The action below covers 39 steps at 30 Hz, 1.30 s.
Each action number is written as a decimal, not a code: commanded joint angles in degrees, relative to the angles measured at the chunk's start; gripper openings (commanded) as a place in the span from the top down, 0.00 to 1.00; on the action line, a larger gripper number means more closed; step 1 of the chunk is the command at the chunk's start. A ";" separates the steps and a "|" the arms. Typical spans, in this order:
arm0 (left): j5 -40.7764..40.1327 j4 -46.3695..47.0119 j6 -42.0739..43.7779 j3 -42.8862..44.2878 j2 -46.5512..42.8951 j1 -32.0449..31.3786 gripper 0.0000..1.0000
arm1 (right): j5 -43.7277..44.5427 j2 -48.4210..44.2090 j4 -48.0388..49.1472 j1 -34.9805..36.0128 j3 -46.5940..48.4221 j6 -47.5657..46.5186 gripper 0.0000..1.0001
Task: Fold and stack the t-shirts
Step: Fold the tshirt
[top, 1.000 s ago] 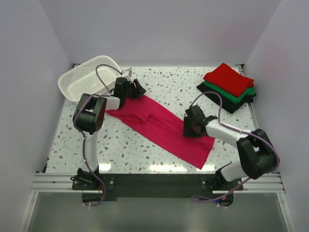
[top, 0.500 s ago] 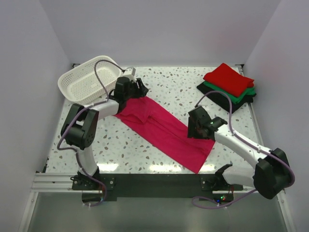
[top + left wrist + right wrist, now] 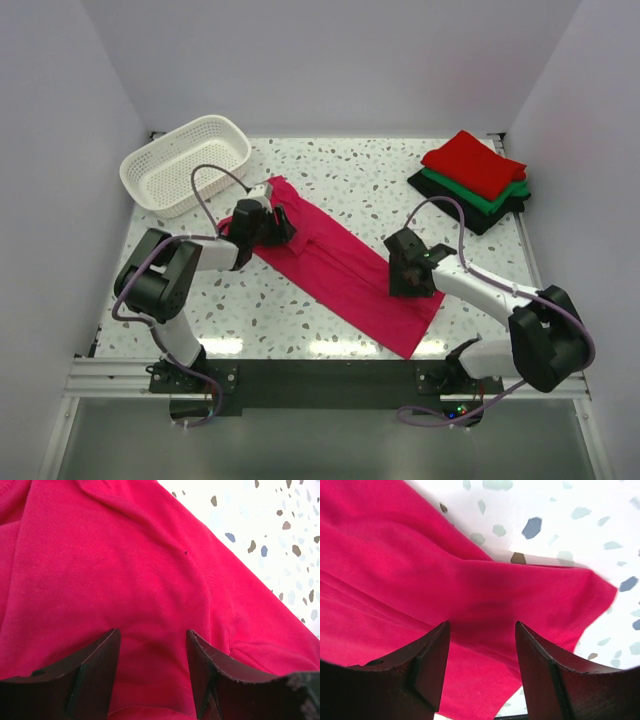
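Observation:
The magenta-pink t-shirt (image 3: 340, 265) lies flat as a long diagonal strip from the back left to the front right of the table. My left gripper (image 3: 283, 225) is low over its far end; in the left wrist view (image 3: 152, 632) the jaws stand apart with cloth (image 3: 125, 555) beneath them. My right gripper (image 3: 407, 287) is low over the shirt's near right edge; in the right wrist view (image 3: 482, 625) its jaws stand apart over the cloth (image 3: 395, 555) by a corner. Folded red (image 3: 475, 162), green (image 3: 500, 200) and black (image 3: 478, 217) t-shirts are stacked at the back right.
A white lattice basket (image 3: 185, 160) stands at the back left, just beyond the left arm. The speckled table (image 3: 250, 300) is walled by white panels on three sides. A black rail runs along the near edge.
My left gripper has come from the far corner by the basket toward me over the shirt's far end. The right gripper has shifted only slightly at the shirt's right edge.

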 commanded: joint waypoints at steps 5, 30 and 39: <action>-1.25 3.70 -0.70 -5.15 -2.12 0.25 0.40 | -6.02 3.24 5.06 0.10 -4.22 2.15 0.44; 8.85 -11.58 5.63 40.63 29.78 1.83 0.39 | -13.32 6.40 14.11 11.07 -5.99 12.16 0.46; 15.35 -10.88 6.42 50.74 36.90 3.68 0.39 | -13.85 14.75 17.62 21.88 1.39 15.86 0.45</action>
